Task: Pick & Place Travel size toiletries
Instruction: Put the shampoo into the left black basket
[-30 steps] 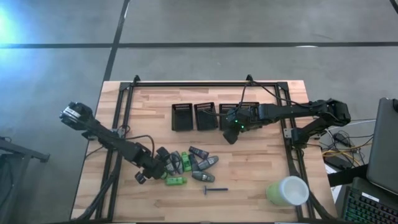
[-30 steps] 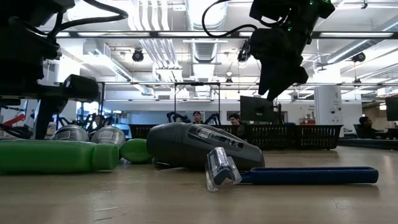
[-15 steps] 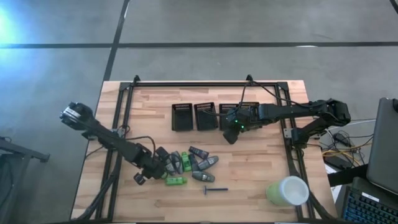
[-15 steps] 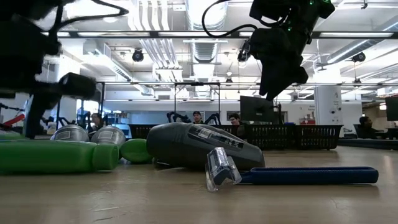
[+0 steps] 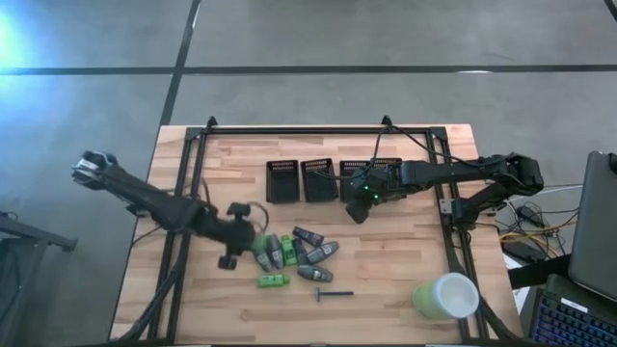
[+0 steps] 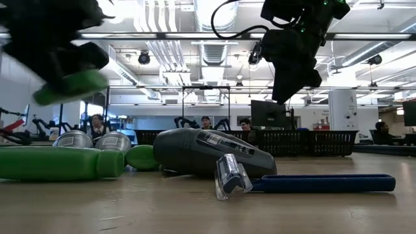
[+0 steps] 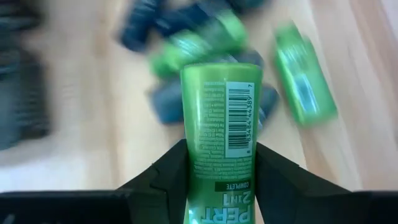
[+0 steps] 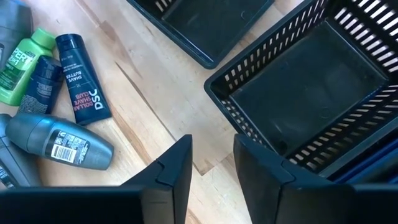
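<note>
My left gripper (image 5: 249, 241) hangs over the left end of the toiletries pile (image 5: 299, 253), shut on a bright green tube (image 7: 221, 106). The low view shows that tube (image 6: 71, 86) blurred and up in the air. On the table lie grey tapered tubes (image 6: 208, 153), another green tube (image 6: 58, 162), a green bottle (image 5: 273, 280) and a thin dark stick (image 5: 333, 293). My right gripper (image 5: 357, 210) hovers just in front of the black bins, its fingers (image 8: 177, 168) a little apart with nothing between them. My left gripper pinches the green tube between its two fingers, on the two long sides (image 7: 193, 165) of the end nearer the wrist. The tube runs along the fingers and sticks out past their tips. The fingers slant down from the table's left. The tube hangs tilted, clear of the table.
Several black mesh bins (image 5: 319, 179) stand in a row at mid-table, behind the pile; one (image 8: 311, 93) lies right under my right gripper. A large pale green cup (image 5: 445, 296) stands at the near right corner. Bare wood lies left of the pile and along the near edge.
My left gripper has risen from the left end of the pile and rolled, carrying the green tube up, clear of the table. The rest of the pile lies as before.
</note>
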`<state>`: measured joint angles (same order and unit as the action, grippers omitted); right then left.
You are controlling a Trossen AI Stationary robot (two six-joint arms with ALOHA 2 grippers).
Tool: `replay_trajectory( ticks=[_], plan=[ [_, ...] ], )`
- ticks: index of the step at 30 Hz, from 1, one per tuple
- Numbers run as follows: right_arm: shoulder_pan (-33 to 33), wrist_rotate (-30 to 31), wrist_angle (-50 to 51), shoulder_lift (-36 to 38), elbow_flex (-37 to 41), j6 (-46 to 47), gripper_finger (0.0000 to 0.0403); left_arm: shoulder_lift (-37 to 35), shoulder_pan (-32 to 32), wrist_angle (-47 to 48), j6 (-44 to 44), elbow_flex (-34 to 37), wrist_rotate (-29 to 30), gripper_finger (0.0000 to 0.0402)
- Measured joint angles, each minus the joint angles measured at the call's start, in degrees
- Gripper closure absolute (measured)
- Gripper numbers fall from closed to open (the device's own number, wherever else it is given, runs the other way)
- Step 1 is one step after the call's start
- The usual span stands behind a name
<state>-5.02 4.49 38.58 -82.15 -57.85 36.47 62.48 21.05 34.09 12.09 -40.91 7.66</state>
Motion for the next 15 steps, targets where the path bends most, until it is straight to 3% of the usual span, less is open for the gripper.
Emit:
replay_trajectory(
  ticks=[7,11,15],
  plan=[
    [0.08,-0.30,-2.09,0.00,-0.01,-2.42,0.0315,-5.78,-12.62,-6.82,1.35,0.00,-2.00,0.0252],
    [0.51,-1.15,-6.59,0.00,0.00,-5.93,0.0329,-5.63,-18.99,-9.86,-1.39,0.00,-6.30,0.0252],
    [0.57,-6.42,-11.27,0.00,0.01,-9.85,0.0343,-3.14,-24.80,-10.13,-4.20,0.00,-8.64,0.0252]
  ],
)
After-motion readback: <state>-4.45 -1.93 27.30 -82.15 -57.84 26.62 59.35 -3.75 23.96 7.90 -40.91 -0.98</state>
